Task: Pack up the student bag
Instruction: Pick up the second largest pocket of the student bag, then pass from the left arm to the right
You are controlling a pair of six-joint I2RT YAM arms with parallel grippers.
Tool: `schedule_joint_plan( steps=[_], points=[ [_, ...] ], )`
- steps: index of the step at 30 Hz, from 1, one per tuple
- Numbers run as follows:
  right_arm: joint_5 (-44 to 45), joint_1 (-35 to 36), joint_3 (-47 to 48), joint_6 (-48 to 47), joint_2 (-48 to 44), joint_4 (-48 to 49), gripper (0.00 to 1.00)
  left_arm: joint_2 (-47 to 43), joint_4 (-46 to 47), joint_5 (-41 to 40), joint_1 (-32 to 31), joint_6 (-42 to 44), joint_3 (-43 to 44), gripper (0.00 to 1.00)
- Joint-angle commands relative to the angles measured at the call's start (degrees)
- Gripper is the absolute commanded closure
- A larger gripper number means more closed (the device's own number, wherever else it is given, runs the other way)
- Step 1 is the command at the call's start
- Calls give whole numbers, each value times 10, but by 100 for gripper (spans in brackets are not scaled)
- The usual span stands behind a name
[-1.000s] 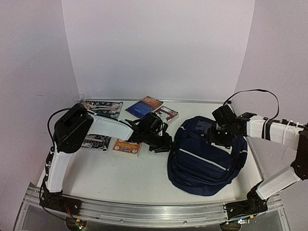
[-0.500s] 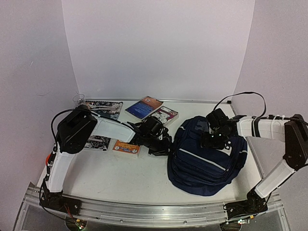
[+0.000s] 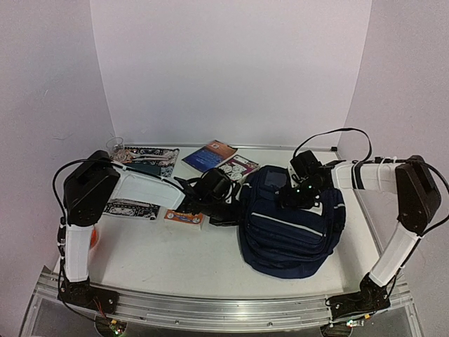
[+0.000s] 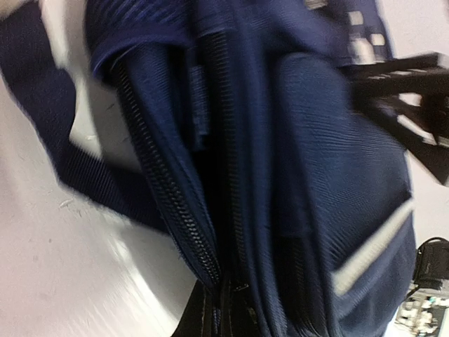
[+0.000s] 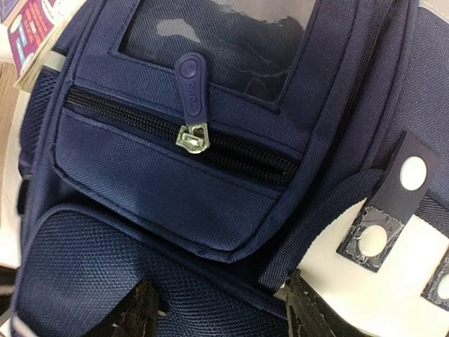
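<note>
since the coming move turns on getting the main compartment open, what i watch is the student bag (image 3: 291, 232) against both tools: it lies right of centre on the table (image 3: 175, 267), its long axis running from the back wall toward the arm bases, front pockets up. my left gripper (image 3: 224, 206) is against the bag's left flank, so the bag lies directly to its right. in the left wrist view its jaws are together at the foot of a zip track (image 4: 168, 189), and i judge they pinch a fold of fabric there. my right gripper (image 3: 298, 196) is over the far end of the bag, fingers apart and pressing down on either side of the mesh panel, with a zip pull (image 5: 191, 91) just beyond them; it holds nothing. the right arm is nearer that pull, the left nearer the side seam. for room, the bag's right side is near the table's right edge, so i would rather not drag it that way. the orange book (image 3: 184, 216) lies just left of the left gripper and more books (image 3: 210, 155) sit behind it, which crowds that side. the near-left stretch of table is bare, the best place to pull toward.
</note>
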Motion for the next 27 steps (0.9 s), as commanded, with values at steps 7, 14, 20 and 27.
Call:
schedule_joint_plan(
  steps=[7, 14, 20, 27],
  points=[
    [9, 15, 76, -48, -11, -32, 36, -101, 77, -13, -51, -8, -49, 100],
    [-1, 92, 80, -14, -86, -115, 28, -105, 143, -10, -52, -66, -100, 100],
    [9, 164, 80, 44, -93, -153, 26, -116, 183, -9, -52, -87, -110, 100],
    [18, 197, 79, 64, -70, -164, 23, -115, 212, 7, -52, -108, -113, 100]
  ],
)
